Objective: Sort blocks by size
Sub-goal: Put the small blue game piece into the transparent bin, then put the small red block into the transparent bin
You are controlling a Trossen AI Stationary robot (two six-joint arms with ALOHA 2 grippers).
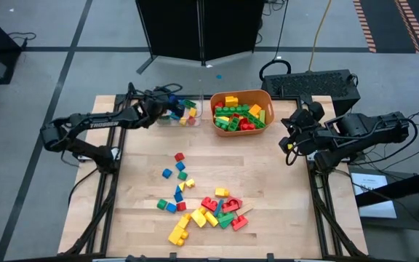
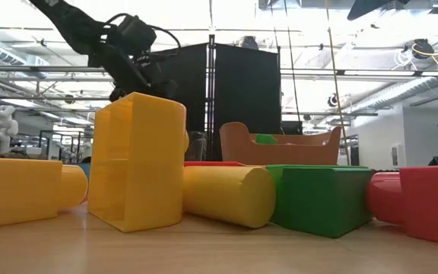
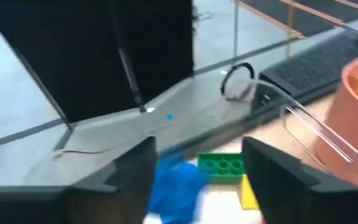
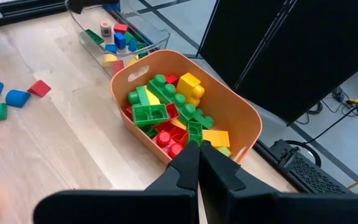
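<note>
My left gripper [image 1: 170, 108] [image 3: 199, 149] hangs open over the clear tray [image 1: 198, 98] at the table's far edge. A blurred blue block [image 3: 174, 183] shows between its fingers, close to one finger and apart from the other. Below lie a green studded block [image 3: 220, 167] and a yellow one [image 3: 248, 191]. An orange tub [image 1: 266, 98] full of blocks stands to the tray's right. Many loose blocks [image 1: 198, 204] lie on the table's near half. My right gripper [image 1: 291, 143] [image 4: 197, 155] is shut and holds nothing, raised to the right of the tub. My left gripper stands slanting down from the table's left side over the tray. The blue block [image 3: 166, 186] lies against the inner side of one finger [image 3: 138, 171] in the left wrist view. Whether it touches that finger I cannot tell, since the block is blurred.
The tray holds several small blocks [image 4: 115, 38]. In the low view, big yellow [image 2: 137, 164], green [image 2: 322, 199] and red [image 2: 424, 202] blocks fill the foreground. Bare wood lies between the tub and the loose pile. A black box [image 1: 315, 81] sits beyond the table's far edge.
</note>
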